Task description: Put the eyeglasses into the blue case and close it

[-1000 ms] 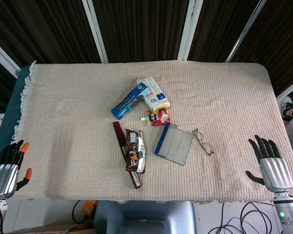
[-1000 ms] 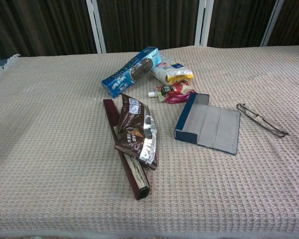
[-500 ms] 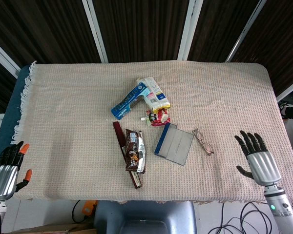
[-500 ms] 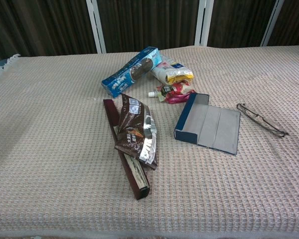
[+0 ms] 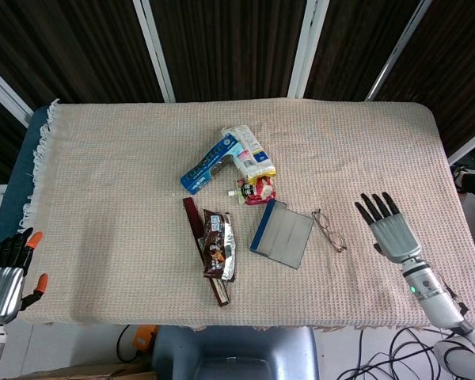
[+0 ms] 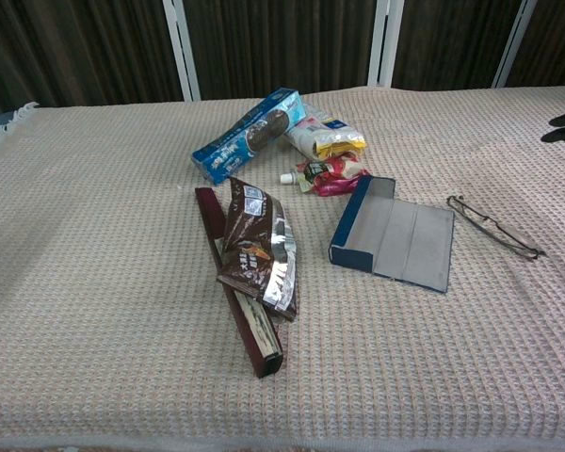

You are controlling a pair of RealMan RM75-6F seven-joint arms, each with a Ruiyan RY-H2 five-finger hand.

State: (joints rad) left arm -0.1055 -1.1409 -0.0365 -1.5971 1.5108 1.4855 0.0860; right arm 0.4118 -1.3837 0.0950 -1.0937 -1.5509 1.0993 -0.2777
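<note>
Silver-backed and dark-fingered, the right hand (image 5: 388,227) is hovering over the cloth near the right edge of the table (image 5: 103,158), fingers spread wide and pointing toward the far edge, gripping nothing. In the chest view only its dark fingertips are poking in at the right border of the picture. That flat, splayed posture is probably preparation for reaching down onto something thin.

Just inboard of it, toward the table's middle, the eyeglasses (image 5: 329,230) are lying folded flat on the weave, well clear of the hand and just beside the long right side of the blue case (image 5: 282,234), not touching it as far as I can tell. The case is sitting open, its grey lining facing up and its blue raised wall along the left side, so the mouth is lying ready to receive the glasses from the right. Both are resting nearer the front edge than the far one.

Beyond the case, a red pouch (image 5: 259,190), a white-and-yellow packet (image 5: 249,154) and a blue biscuit box (image 5: 207,169) are clustering toward the centre; a brown snack bag (image 5: 219,245) is lying across a dark red box (image 5: 203,245) to the case's left.

At the front-left corner, the left hand (image 5: 6,275) is waiting off the table edge, orange-tipped fingers apart, holding nothing, presumably parked because the work is sitting on the other side.
</note>
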